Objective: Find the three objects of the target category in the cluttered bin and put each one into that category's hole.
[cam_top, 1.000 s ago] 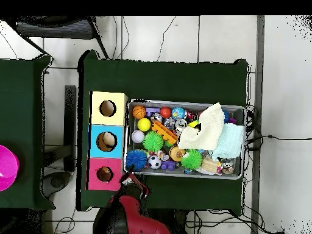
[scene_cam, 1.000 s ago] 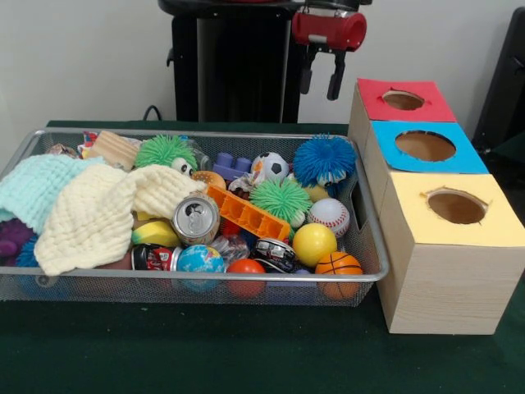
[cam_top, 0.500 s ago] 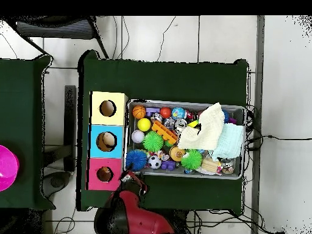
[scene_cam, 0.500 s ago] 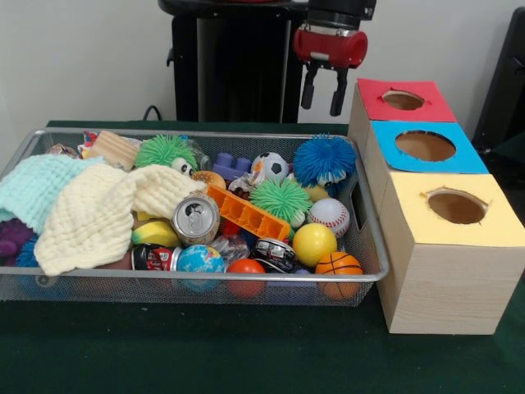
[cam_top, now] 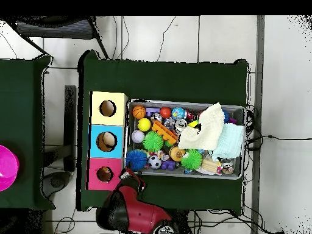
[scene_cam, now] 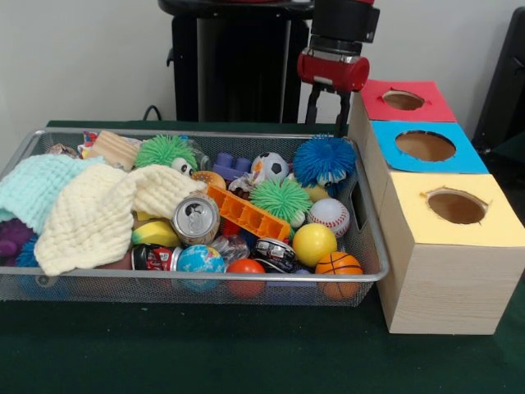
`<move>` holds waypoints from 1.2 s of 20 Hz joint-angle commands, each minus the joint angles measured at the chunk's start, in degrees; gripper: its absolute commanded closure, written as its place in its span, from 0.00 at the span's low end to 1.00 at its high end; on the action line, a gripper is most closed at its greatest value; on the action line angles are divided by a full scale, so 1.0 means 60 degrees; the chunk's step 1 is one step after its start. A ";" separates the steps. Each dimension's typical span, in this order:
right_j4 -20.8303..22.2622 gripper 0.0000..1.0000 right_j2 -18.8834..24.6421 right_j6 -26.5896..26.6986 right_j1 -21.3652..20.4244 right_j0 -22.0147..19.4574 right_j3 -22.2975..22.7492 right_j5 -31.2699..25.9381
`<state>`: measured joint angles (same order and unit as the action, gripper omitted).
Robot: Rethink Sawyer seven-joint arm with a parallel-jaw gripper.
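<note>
A magenta bowl sits on a separate dark side table.

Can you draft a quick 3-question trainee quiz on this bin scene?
1. True or false: the gripper is empty.
2. Which ball lies nearest the yellow-topped box: (a) soccer ball (b) mini basketball (c) globe ball?
3. Fill in: the orange block lies beside the upturned ____.

Key: 1 true; 2 b; 3 can.

Even, bright indoor light; soft shadows, no glare.
</note>
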<state>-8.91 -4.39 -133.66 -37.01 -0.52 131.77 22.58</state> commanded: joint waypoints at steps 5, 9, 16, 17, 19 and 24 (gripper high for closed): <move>0.0097 0.00 0.0277 -0.0892 0.1277 -0.0088 -0.2185 0.0837; 0.0232 0.00 0.0477 -0.1034 0.1364 -0.0232 -0.2231 0.0726; 0.0453 1.00 0.0523 -0.0772 0.1404 -0.0308 -0.2393 0.0127; 0.0493 1.00 0.0536 -0.0748 0.1391 -0.0319 -0.2399 0.0096; 0.0575 1.00 0.0561 -0.0700 0.1365 -0.0341 -0.2413 0.0034; 0.0868 1.00 0.0715 -0.0929 0.0918 -0.0648 -0.2175 -0.0121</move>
<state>-5.10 -4.23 -133.66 -31.16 -1.60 125.99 23.18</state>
